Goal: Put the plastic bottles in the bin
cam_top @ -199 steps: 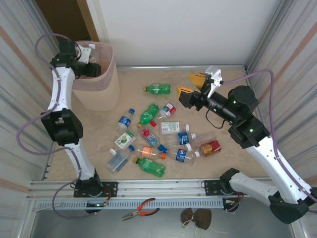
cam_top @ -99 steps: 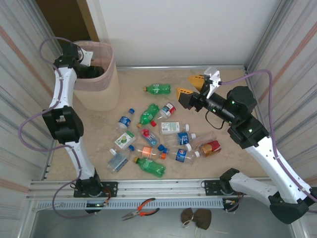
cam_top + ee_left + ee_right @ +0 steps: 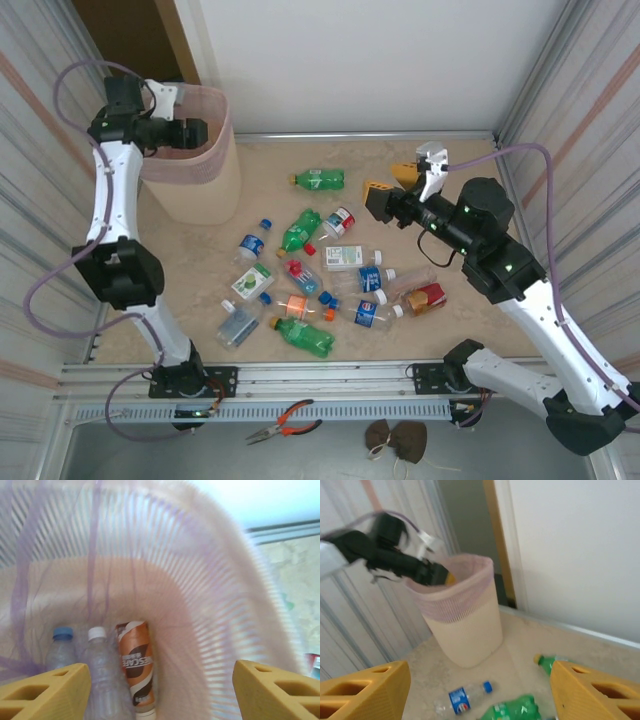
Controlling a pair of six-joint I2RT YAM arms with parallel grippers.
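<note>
Several plastic bottles lie scattered mid-table, among them a green one (image 3: 320, 180), a blue-capped clear one (image 3: 252, 243) and another green one (image 3: 305, 337). The bin (image 3: 205, 185), beige with a pink liner, stands at the far left. My left gripper (image 3: 193, 133) hangs over its mouth, open and empty (image 3: 160, 695). Below it, in the bin, lie a brown-labelled bottle (image 3: 136, 662) and two clear bottles (image 3: 102, 670). My right gripper (image 3: 391, 180) hovers open above the table's far right side, holding nothing (image 3: 480, 700). It faces the bin (image 3: 465, 625) and a Pepsi bottle (image 3: 465, 698).
Corrugated walls close in both sides, and a metal rail (image 3: 330, 378) runs along the near edge. Orange-handled pliers (image 3: 285, 420) lie in front of the rail. Bare table surface shows between the bin and the bottle cluster.
The left gripper has opened over the bin, and its wrist has risen and swung to point right across the rim. The right gripper has dipped slightly towards the bottles.
</note>
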